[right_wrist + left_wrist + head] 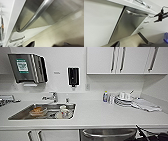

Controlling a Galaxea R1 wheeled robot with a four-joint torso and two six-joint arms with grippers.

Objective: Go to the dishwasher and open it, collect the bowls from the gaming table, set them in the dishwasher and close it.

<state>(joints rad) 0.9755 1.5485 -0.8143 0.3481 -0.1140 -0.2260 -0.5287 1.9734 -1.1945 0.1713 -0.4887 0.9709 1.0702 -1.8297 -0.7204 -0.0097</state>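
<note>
The dishwasher (107, 135) sits under the counter straight ahead of me, with a brushed steel front and a bar handle (110, 132). In the left wrist view its door (130, 26) looks shut. My right gripper (154, 18) hovers just beside the end of the handle (137, 14), with its two black fingers apart and nothing between them. The right arm enters the head view at the lower right (150, 135). The right wrist view shows the handle (37, 13) very close. The bowls and the gaming table are out of view.
A steel sink (15, 115) in the white counter (105, 114) holds dirty dishes. A tap (53, 96) stands behind it. Stacked plates and cups (123, 99) and a cloth (146, 105) lie at the right. White drawers (144, 22) are to the right of the dishwasher, white cupboard doors to its left. Wall cupboards (125, 59) hang above.
</note>
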